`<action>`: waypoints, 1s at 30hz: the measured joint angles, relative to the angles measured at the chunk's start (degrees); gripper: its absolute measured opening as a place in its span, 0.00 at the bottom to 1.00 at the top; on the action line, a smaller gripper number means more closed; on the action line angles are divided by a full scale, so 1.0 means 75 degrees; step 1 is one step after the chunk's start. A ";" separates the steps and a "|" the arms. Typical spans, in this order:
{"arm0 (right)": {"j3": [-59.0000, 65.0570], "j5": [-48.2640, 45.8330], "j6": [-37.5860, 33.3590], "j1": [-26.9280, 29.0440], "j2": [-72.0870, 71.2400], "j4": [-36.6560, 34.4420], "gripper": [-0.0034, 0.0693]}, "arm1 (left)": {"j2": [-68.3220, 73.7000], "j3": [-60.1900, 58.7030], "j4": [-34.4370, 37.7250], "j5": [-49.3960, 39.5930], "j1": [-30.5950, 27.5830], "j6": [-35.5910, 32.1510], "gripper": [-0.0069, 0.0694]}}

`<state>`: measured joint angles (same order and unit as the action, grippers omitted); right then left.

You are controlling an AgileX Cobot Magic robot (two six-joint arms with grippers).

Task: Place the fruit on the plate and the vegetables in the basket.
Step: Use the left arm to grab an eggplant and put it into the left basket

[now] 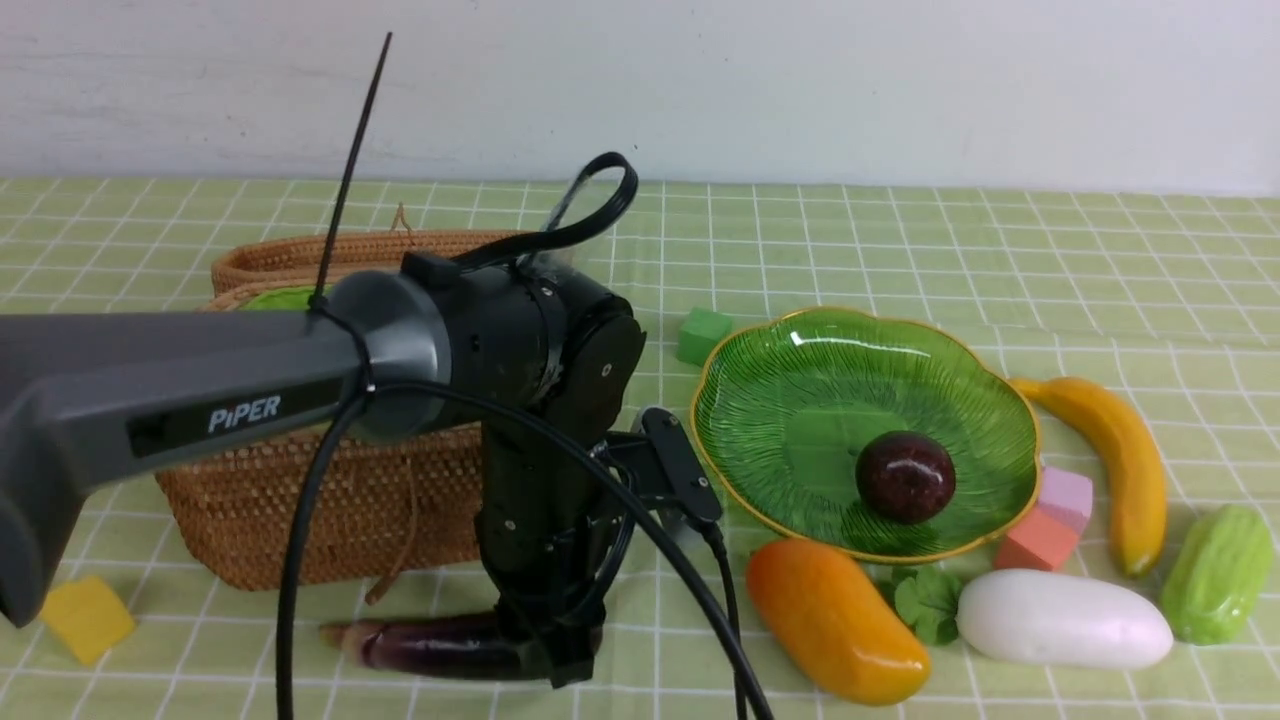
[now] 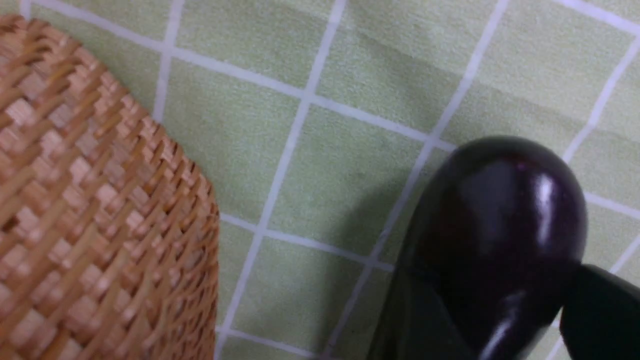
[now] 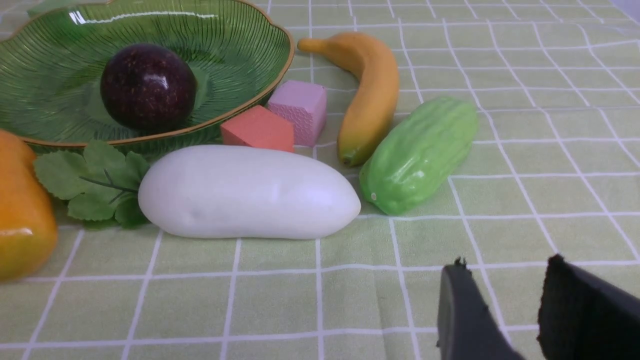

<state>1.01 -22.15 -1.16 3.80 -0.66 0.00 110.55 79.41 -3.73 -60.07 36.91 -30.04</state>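
My left gripper (image 1: 545,650) is down at the table and closing on the thick end of the purple eggplant (image 1: 430,645), which lies in front of the wicker basket (image 1: 300,510). In the left wrist view the eggplant (image 2: 500,225) sits between the dark fingers (image 2: 600,315). The green plate (image 1: 800,400) holds the maroon ball (image 1: 905,477). The mango (image 1: 835,620), leaf sprig (image 1: 925,600), white oval (image 1: 1065,618), green gourd (image 1: 1215,575) and banana (image 1: 1120,470) lie around the plate. My right gripper (image 3: 506,265) is open and empty over the cloth. The red-orange piece is in view.
Foam cubes lie about: green (image 1: 703,335) behind the plate, pink (image 1: 1065,497) and orange-red (image 1: 1035,540) against the plate's right rim, yellow (image 1: 85,618) at the near left. The basket's lid (image 1: 300,255) leans behind it. My left arm hides much of the basket.
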 joint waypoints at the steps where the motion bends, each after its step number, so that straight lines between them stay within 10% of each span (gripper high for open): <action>1: 0.0000 0.0000 0.0000 0.0000 0.0000 0.0000 0.38 | 0.0000 0.0015 0.0008 0.0000 0.0000 -0.0006 0.50; 12: 0.0000 0.0000 0.0000 0.0000 0.0000 0.0000 0.38 | -0.0133 0.0024 0.0356 -0.0225 0.0000 -0.0006 0.49; 18: 0.0000 0.0000 0.0000 0.0000 0.0000 0.0000 0.38 | -0.0832 0.0379 0.0737 -0.0406 0.0000 -0.0036 0.07; 30: 0.0000 -0.0007 0.0000 0.0000 0.0000 0.0135 0.38 | -0.1383 0.0710 0.0711 -0.1120 0.0007 0.0739 0.20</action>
<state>1.01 -22.20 -1.16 3.80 -0.66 1.01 100.17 84.73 1.60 -68.47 36.96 -24.50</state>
